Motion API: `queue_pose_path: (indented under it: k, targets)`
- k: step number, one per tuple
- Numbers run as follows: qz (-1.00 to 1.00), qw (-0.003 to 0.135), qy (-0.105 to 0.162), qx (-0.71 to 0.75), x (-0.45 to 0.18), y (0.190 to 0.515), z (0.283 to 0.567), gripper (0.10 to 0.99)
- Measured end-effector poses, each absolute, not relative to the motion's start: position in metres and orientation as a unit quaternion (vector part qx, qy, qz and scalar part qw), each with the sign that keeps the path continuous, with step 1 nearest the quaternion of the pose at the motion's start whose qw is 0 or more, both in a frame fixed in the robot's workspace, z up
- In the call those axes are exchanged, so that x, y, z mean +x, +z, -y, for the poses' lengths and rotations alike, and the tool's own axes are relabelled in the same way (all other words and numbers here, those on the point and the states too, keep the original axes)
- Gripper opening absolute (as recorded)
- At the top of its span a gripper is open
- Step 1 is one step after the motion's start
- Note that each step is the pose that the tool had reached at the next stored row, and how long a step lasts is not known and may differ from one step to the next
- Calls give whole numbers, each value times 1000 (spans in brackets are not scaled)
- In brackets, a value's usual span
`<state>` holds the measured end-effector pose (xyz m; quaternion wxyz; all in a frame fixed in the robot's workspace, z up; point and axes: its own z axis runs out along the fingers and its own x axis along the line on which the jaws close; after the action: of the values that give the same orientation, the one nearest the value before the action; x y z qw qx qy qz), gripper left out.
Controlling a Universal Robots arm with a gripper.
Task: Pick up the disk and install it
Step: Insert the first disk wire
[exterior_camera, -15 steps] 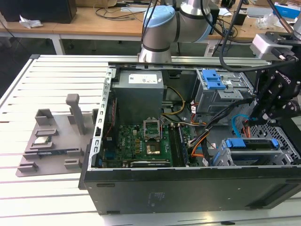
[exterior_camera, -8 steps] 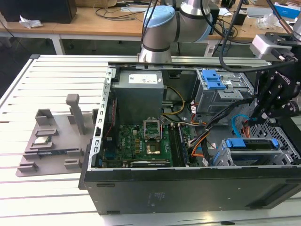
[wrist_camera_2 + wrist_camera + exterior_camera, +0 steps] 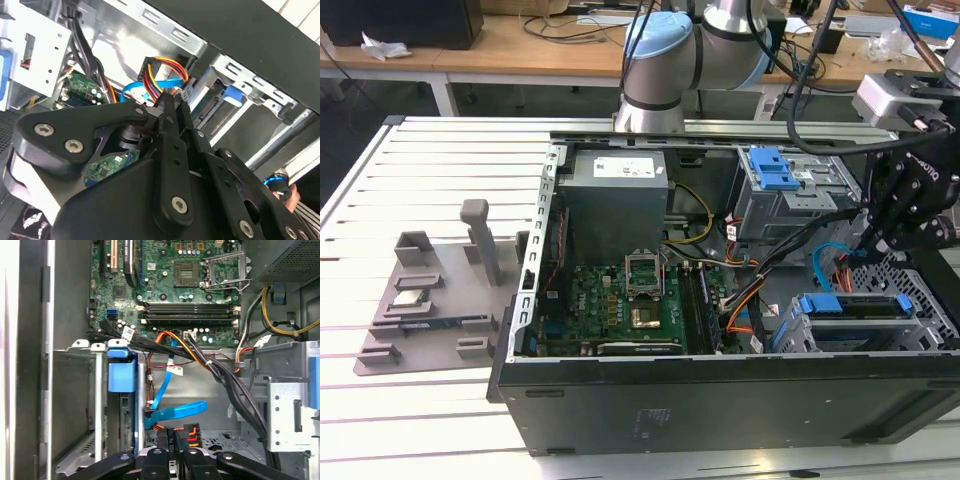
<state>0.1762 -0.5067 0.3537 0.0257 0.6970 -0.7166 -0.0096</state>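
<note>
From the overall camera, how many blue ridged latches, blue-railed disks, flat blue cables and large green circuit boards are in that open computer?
Blue ridged latch: 1
Disk with blue rails: 1
Flat blue cable: 1
Large green circuit board: 1
Total: 4

No text is legible except "OTIQ" on the gripper. Print too small to make out sits on the white sticker (image 3: 625, 168) on the grey power supply box (image 3: 615, 205) and on the white cable tag (image 3: 173, 371).
</note>
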Motion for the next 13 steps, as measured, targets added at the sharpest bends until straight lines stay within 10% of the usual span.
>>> queue_pose_path:
  k: [13]
  targets:
    - [717, 28, -8, 697, 178, 348, 531, 176]
